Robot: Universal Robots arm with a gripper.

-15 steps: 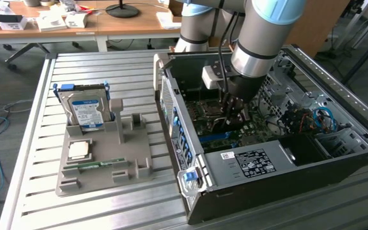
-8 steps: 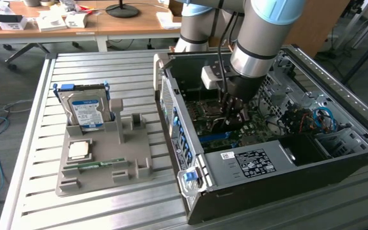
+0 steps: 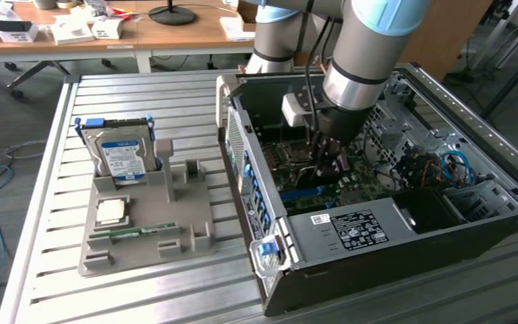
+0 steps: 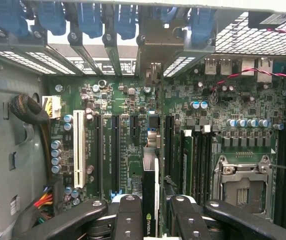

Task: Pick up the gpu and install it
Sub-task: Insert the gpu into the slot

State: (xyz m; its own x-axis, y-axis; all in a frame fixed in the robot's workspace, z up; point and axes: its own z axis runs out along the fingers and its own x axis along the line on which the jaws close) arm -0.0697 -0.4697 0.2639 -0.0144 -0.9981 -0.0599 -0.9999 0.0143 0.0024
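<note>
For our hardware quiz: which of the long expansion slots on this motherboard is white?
The white slot standing right beside the column of blue capacitors. It is the only light-coloured one; the other long slots running parallel to it are all black.

Silver-grey arm (image 3: 360,64), light-blue joint caps — black gripper (image 4: 150,215), screws along fingers (image 4: 128,220)

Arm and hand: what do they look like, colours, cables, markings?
The arm is a silver-grey tube with light blue caps and a black cable alongside; a white box sits at the wrist. The hand is black, its fingers linked bars with silver rivets.
</note>
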